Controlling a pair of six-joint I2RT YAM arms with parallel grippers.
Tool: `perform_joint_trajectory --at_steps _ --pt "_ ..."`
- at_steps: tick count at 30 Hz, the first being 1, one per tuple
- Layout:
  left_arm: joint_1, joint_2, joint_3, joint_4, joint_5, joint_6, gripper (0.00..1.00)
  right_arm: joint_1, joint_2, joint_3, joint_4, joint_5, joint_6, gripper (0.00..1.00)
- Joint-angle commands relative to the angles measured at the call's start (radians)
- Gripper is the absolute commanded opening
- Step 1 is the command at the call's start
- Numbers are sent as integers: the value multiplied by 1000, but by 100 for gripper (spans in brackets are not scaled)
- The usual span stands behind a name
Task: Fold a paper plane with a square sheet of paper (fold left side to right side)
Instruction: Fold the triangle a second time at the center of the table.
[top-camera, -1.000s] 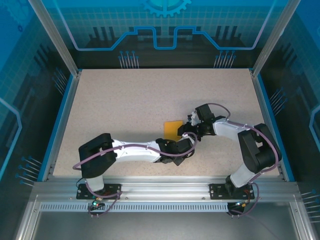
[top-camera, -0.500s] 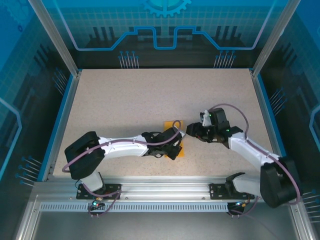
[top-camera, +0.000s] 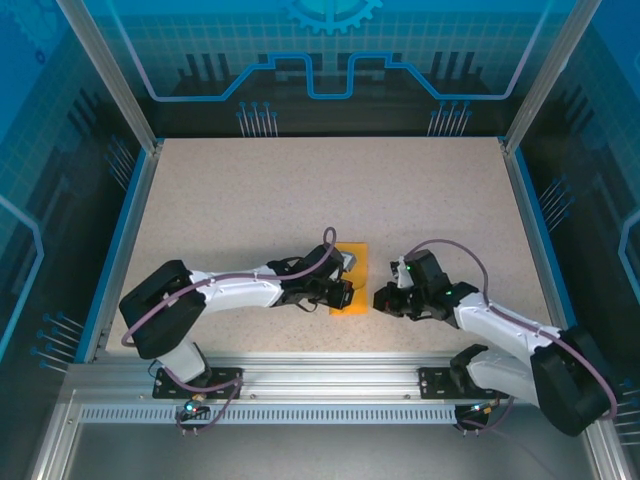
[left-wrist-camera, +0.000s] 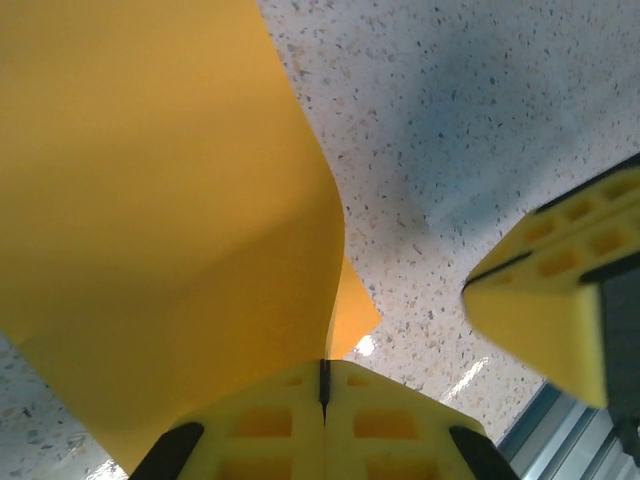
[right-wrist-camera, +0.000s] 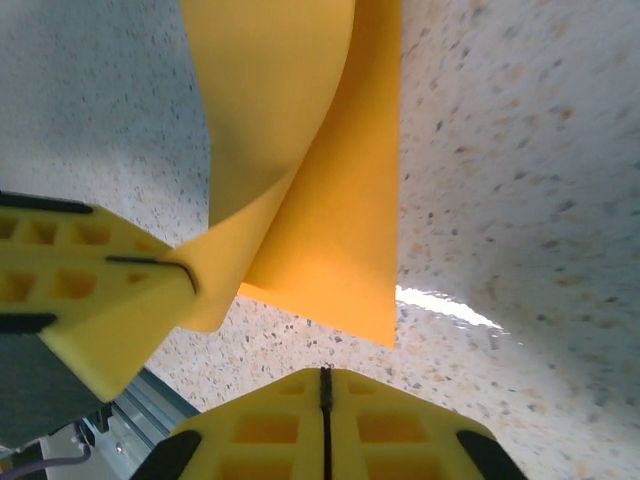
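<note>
The square sheet of paper (top-camera: 357, 265) is bright orange and lies near the middle of the table, its left side lifted and curled over toward the right. My left gripper (top-camera: 343, 293) is shut on that lifted edge. In the left wrist view the sheet (left-wrist-camera: 170, 200) runs straight into the closed seam of the left gripper (left-wrist-camera: 323, 368). My right gripper (top-camera: 380, 300) is just right of the sheet, shut and holding nothing. In the right wrist view the right gripper (right-wrist-camera: 323, 375) sits a little short of the sheet's flat corner (right-wrist-camera: 330, 240). No paper plane is in view.
The speckled table (top-camera: 300, 190) has a raised blue rim (top-camera: 118, 250) on the left and right. An aluminium rail (top-camera: 330, 375) runs along its near edge. In the right wrist view, the left arm's yellow fingers (right-wrist-camera: 100, 310) are close on the left.
My right gripper has shut and pulled back toward the near edge, off the sheet. The left gripper has kept its hold and turned, moving the lifted edge slightly back to the left.
</note>
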Motion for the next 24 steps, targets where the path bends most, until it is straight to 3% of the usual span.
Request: perform_joint_trajectory --at_steps 1,12,24 --pt "20 -40 -25 43 39 -49 1 53 64 4 74 35 45 4" --pt "51 -75 -47 20 -4 -51 2 124 231 93 91 89 54 0" --pt "54 -45 -23 -41 -66 -20 2 133 278 113 -19 125 35 0"
